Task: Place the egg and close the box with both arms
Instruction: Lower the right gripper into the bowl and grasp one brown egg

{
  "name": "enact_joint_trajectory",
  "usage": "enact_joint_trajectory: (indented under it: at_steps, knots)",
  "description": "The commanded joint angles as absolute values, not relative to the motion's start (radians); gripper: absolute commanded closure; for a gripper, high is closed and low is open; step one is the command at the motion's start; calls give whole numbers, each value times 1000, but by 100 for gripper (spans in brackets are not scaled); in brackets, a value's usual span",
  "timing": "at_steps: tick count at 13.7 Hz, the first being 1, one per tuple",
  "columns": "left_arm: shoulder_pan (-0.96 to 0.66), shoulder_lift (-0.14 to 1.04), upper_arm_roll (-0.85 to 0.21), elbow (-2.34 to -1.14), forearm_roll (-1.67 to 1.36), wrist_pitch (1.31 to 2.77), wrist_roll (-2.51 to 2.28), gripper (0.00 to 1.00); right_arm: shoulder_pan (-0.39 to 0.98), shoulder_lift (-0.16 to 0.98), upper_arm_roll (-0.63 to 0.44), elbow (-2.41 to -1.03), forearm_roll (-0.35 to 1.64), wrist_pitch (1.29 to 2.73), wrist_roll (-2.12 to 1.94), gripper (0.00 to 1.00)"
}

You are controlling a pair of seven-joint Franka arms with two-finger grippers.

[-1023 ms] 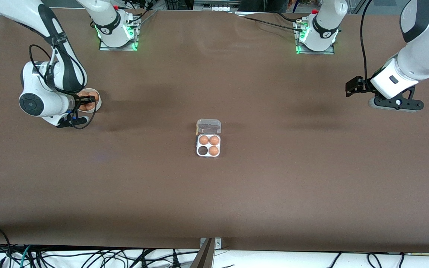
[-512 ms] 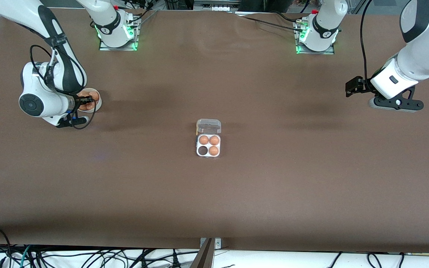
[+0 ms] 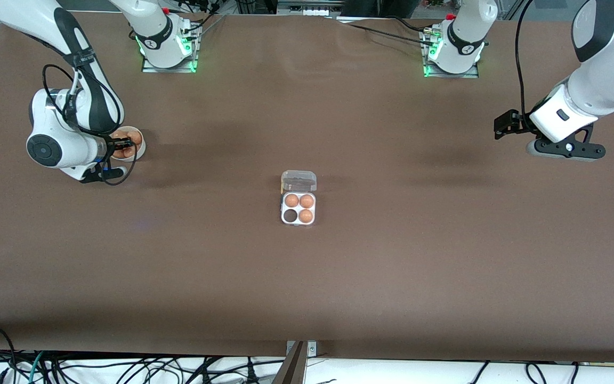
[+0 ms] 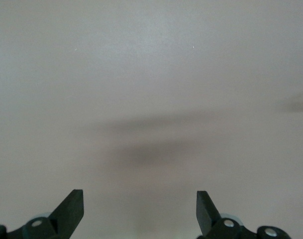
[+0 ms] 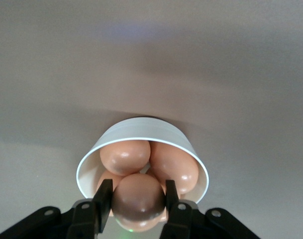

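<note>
At the right arm's end of the table: right gripper (image 5: 137, 209) down in the white bowl (image 3: 139, 151), fingers (image 5: 102, 199) pinching the egg (image 5: 138, 199) from both sides, the egg sitting on top of the other eggs (image 5: 125, 156) heaped in the bowl. Bowl seen in the front view partly covered by the right arm's wrist, eggs showing at its rim. Near the middle of the table: the box (image 3: 298, 208), lid (image 3: 299, 181) swung open and lying on the side farther from the front camera, three eggs (image 3: 306, 201) seated in its cells, one cell (image 3: 290, 216) dark and unfilled, on the side nearer the front camera and toward the right arm's end. Well apart from the box, over bare table at the left arm's end: left gripper (image 4: 140, 209), waiting, fingers (image 4: 71, 208) spread wide with nothing between them.
</note>
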State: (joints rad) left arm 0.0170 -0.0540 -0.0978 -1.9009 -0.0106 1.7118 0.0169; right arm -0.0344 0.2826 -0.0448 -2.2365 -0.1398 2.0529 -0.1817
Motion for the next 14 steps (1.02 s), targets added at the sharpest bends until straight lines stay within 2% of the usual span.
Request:
enact_joint_trajectory:
  at_steps: [1, 4, 9, 14]
  knots:
    - [17, -41, -103, -1878, -6, 1707, 12, 0, -41, 267, -43, -2197, -152, 2017, -193, 73]
    - [17, -41, -103, -1878, -6, 1707, 12, 0, -38, 267, -41, -2134, -146, 1921, -199, 77]
    - [17, -40, -103, -1878, -6, 1707, 12, 0, -31, 265, -32, -2077, -147, 1919, -204, 83]
    - [17, -40, -103, -1878, -6, 1707, 12, 0, -23, 265, 66, -1951, -137, 1927, -169, 84]
